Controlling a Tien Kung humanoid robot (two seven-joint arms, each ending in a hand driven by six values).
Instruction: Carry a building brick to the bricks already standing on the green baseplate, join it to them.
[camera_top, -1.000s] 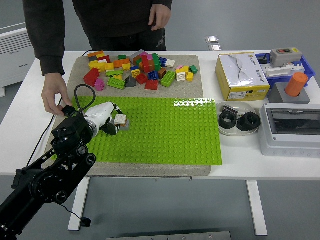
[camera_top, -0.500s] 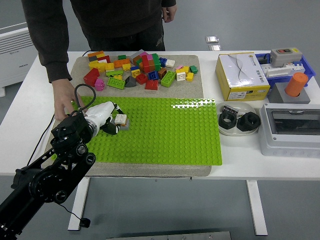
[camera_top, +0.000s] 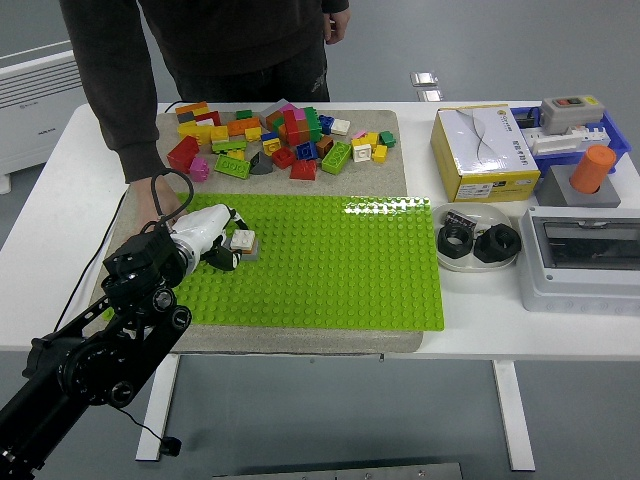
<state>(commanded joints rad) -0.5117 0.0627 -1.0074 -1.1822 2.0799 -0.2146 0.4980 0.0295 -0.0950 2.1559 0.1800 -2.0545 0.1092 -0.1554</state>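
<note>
Left hand (camera_top: 215, 238) w/ fingers curled round small white brick (camera_top: 241, 239), at left end of green baseplate (camera_top: 330, 260). Loose brick pile (camera_top: 275, 140) beyond. Person's hand (camera_top: 160, 198) rests nearby on worktop (camera_top: 480, 325).

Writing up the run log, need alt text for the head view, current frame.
The robot's left hand reaches in from the lower left and rests at a small white-and-grey brick on the green baseplate; whether it grips the brick is unclear. A pile of loose bricks lies beyond the baseplate, and a person stands at the far side with one sleeve hanging over the table's left part.
</note>
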